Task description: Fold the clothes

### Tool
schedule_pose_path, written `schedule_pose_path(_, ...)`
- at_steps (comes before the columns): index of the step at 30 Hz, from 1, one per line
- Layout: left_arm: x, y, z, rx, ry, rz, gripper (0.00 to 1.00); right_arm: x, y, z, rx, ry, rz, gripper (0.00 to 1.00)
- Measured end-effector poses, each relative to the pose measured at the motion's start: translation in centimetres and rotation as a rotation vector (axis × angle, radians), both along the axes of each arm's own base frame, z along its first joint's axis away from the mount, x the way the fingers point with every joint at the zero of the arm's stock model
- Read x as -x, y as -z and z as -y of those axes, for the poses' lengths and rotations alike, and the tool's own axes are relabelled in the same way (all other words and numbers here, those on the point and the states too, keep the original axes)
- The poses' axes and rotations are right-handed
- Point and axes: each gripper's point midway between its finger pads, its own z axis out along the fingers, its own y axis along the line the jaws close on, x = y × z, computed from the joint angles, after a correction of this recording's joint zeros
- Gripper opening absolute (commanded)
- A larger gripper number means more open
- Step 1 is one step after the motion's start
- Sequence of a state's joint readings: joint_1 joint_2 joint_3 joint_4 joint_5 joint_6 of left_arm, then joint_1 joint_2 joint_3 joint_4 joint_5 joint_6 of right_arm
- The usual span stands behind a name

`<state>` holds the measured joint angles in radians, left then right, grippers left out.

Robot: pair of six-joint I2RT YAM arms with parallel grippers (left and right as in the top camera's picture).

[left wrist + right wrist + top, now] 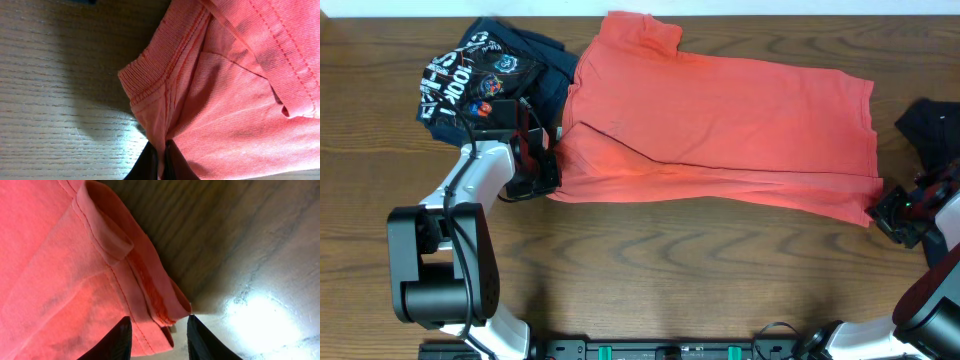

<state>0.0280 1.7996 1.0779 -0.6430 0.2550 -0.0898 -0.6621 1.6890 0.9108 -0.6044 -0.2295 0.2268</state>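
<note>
Overhead, the coral T-shirt [720,120] lies lengthwise across the counter [670,290], mid-fold, with my left claw [546,168] at its collar end and my right claw [888,212] at the hem. Left wrist: jaws pinched shut on fabric by the ribbed collar [145,82]. Right wrist: jaws apart, straddling the hem corner [170,312]; I reckon it must close before both lift.

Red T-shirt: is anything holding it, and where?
Left end effector pinches the coral-red T-shirt just beside its ribbed collar. Right end effector stands open around the hem corner, not gripping.
</note>
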Motion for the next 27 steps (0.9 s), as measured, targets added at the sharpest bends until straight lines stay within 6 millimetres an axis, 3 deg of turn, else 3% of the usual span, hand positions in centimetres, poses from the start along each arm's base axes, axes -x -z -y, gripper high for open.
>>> schedule_pose_path(5,0.0,0.0,0.0,0.000,0.000,0.000,0.06,0.1,0.9,-1.1,-0.010,-0.024,0.005,0.27)
schedule_pose_path(10,0.0,0.0,0.0,0.000,0.000,0.000,0.06,0.2,1.3,-2.1,-0.026,-0.042,0.007,0.01)
schedule_pose_path(17,0.0,0.0,0.0,0.000,0.000,-0.002,0.06,0.7,0.7,-1.5,-0.050,-0.007,-0.006,0.01)
schedule_pose_path(27,0.1,0.0,0.2,0.010,0.001,-0.003,0.06,0.4,-3.2,2.0,-0.050,0.092,0.022,0.01)
